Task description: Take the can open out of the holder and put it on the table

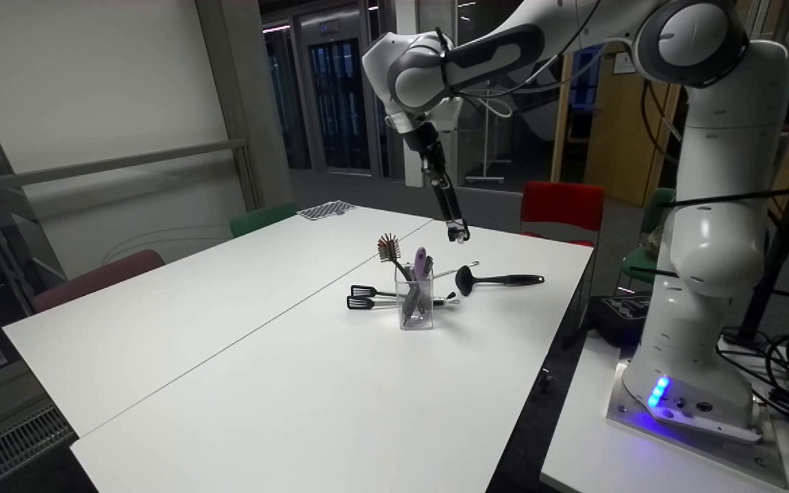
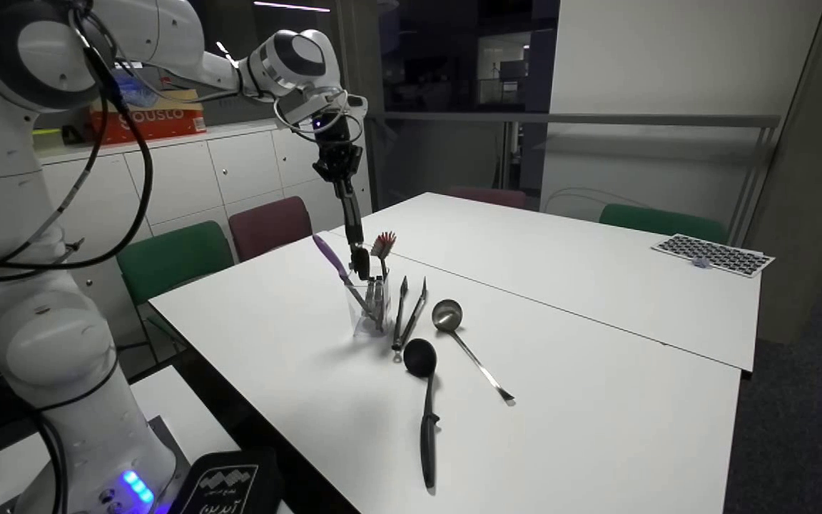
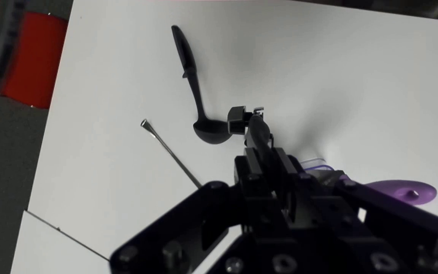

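1. Nearest the wrist camera is the gripper (image 3: 267, 154), clenched on the handle end of the can opener (image 3: 259, 131)
2. The can opener is out of the holder (image 1: 424, 320), higher than its rim; in an exterior view the can opener (image 1: 451, 209) shows apart from it, and in an exterior view the can opener (image 2: 354, 228) overlaps its top, so how near they are is hard to tell
3. The can opener's long axis runs on from the gripper, steeply down with a slight tilt; the table (image 1: 312, 411) lies under both it and the holder, so the next move is probably down beside the holder, then a lean to lay it flat
4. The purple handle (image 3: 388, 188) and the brush (image 1: 389, 248) stick up from the holder and could get knocked
5. The can opener's look: slim black handle, chunky dark sideways knob, bright metal bit near the low end
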You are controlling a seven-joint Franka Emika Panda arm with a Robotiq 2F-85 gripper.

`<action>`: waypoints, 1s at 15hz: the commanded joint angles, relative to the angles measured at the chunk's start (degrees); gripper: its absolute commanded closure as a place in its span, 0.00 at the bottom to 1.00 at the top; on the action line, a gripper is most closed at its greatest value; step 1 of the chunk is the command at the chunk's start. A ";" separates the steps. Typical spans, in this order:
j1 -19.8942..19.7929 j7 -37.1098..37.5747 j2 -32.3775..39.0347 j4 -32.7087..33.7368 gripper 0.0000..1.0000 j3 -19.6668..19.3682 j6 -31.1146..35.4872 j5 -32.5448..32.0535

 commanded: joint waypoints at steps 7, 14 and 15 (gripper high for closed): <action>-11.20 0.45 -0.70 -9.24 0.97 -8.36 -1.31 16.61; -15.92 3.93 2.50 -9.18 0.97 -13.05 -12.72 17.84; -16.28 4.68 2.74 -8.99 0.97 -13.38 -13.21 18.31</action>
